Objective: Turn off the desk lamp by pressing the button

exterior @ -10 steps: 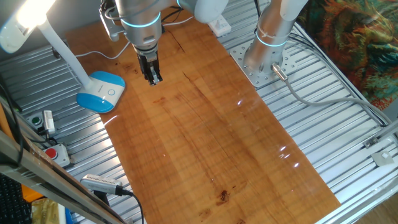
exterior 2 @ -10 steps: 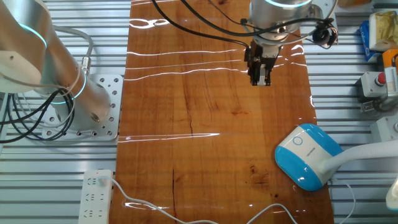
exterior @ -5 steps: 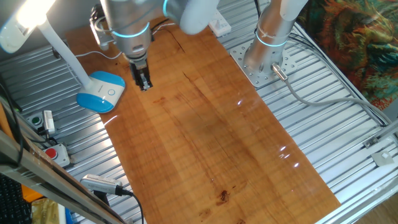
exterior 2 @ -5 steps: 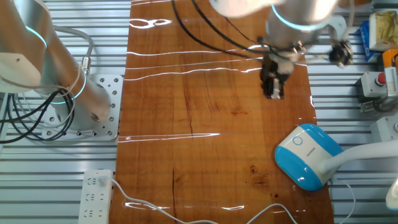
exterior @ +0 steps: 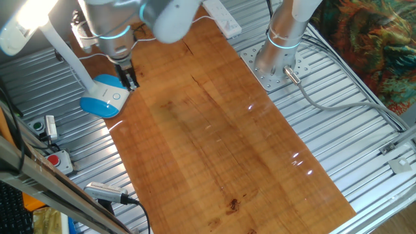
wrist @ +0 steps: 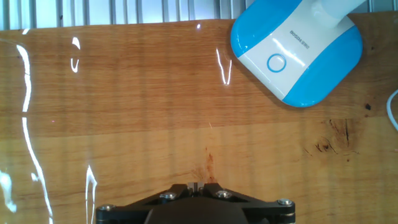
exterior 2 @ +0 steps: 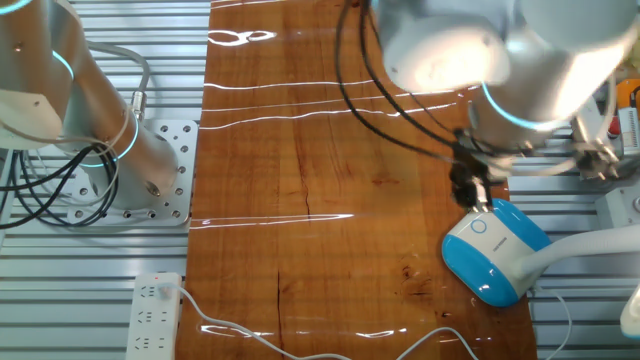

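Now | claw point(exterior 2: 468, 190) moved beside desk lamp point(exterior 2: 497, 250) base | probably not touching

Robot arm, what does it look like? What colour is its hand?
The arm is fat, round and shiny silver-white, with a glowing light-blue ring around the wrist. Black cables loop along it. Its gripper is small, dark and narrow. A second silver arm with a blue ring stands bolted to a square plate.

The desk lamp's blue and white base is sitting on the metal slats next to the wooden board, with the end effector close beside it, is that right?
Not quite. The desk lamp base rests on the wooden board itself, near its edge, not on the metal slats; the other fixed view and the hand view both show wood under it. The end effector is indeed close beside the base.
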